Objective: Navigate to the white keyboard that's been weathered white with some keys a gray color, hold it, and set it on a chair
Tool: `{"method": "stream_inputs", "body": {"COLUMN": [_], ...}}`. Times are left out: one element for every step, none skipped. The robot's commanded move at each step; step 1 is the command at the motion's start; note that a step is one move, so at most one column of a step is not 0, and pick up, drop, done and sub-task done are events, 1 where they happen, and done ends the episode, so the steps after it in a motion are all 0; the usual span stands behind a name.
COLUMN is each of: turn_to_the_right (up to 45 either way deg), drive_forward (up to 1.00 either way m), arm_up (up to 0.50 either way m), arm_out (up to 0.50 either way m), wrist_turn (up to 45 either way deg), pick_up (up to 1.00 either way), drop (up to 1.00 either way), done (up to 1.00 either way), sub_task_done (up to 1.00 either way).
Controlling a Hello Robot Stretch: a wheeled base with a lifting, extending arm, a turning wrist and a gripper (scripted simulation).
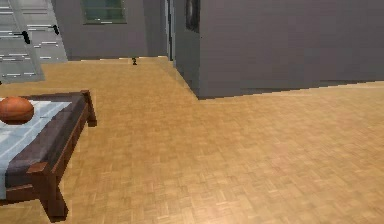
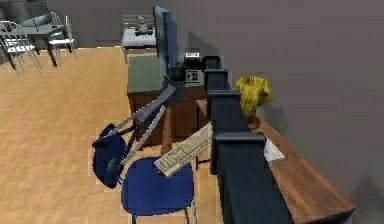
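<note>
Gripper (image 2: 135, 122) by one blue chair (image 2: 150, 196), one pale keyboard (image 2: 185, 152) perhaps on it.

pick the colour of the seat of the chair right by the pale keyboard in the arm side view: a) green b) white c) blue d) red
c: the chair next to the pale keyboard has a deep blue seat, in front of the dark wooden desk.

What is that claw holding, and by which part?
It cannot be told: the claw ends in front of the blue chair, and the whitish keyboard shows tilted near its seat.
</note>
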Motion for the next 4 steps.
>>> {"method": "stream_inputs", "body": {"turn_to_the_right": [0.0, 0.0, 0.0, 0.0], "drive_forward": [0.0, 0.0, 0.0, 0.0], "arm_up": [0.0, 0.0, 0.0, -0.08], "arm_out": [0.0, 0.0, 0.0, 0.0], "wrist_turn": [45.0, 45.0, 15.0, 0.0], "pick_up": [0.0, 0.0, 0.0, 0.0], "drop": [0.0, 0.0, 0.0, 0.0], "done": [0.0, 0.0, 0.0, 0.0], "sub_task_done": [0.0, 0.0, 0.0, 0.0]}}
